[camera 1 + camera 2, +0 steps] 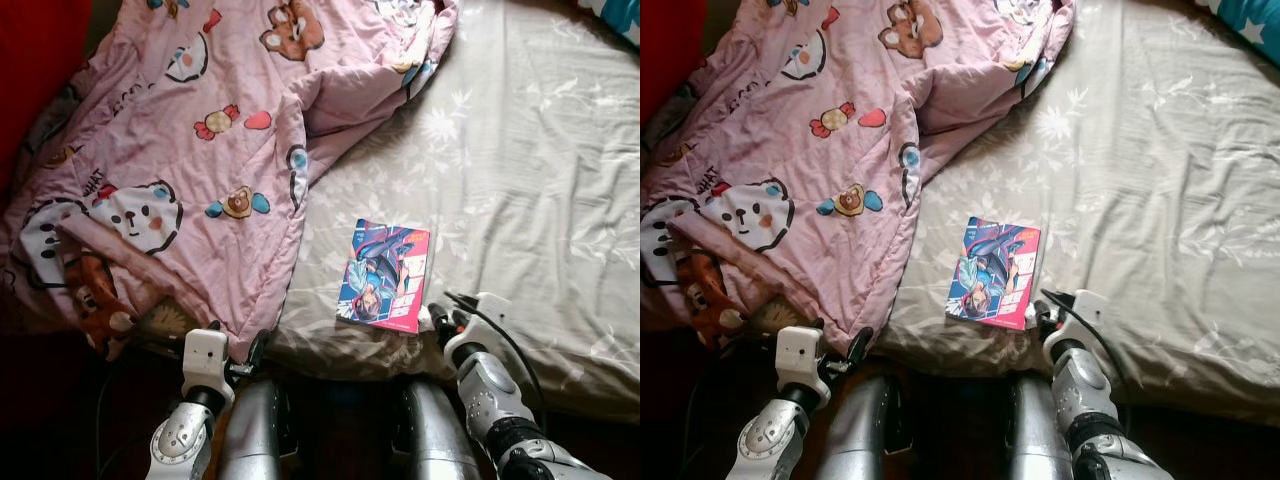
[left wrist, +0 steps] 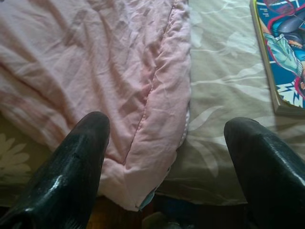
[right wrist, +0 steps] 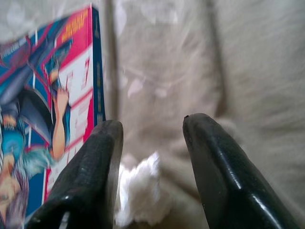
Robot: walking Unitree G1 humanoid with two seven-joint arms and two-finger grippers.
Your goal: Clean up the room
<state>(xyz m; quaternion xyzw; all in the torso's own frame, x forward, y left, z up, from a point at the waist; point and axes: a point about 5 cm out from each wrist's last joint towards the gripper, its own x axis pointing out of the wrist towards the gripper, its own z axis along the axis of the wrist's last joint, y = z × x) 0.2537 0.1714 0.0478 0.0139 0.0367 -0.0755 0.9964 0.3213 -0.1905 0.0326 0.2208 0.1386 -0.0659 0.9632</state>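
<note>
Pink quilt (image 1: 190, 150) heaped on bed (image 1: 530, 170); book (image 1: 385, 275) lies flat nr bed edge. Right gripper (image 3: 150, 143) open beside book, left gripper (image 2: 167, 152) open at quilt hem. Step: approach; next, prob. close on white scrap beside book.

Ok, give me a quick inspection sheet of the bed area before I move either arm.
Surface: bed sheet, beige with floral print, wrinkled.
Job's things: book lying flat near the bed's front edge; pink quilt crumpled over the left side.
Clutter: white scrap on the sheet beside the book.
Grippers: left gripper open, at the quilt's corner; right gripper open, beside the book's edge.
Cables: black cable along the right wrist.
Surroundings: dark floor below the bed.
</note>
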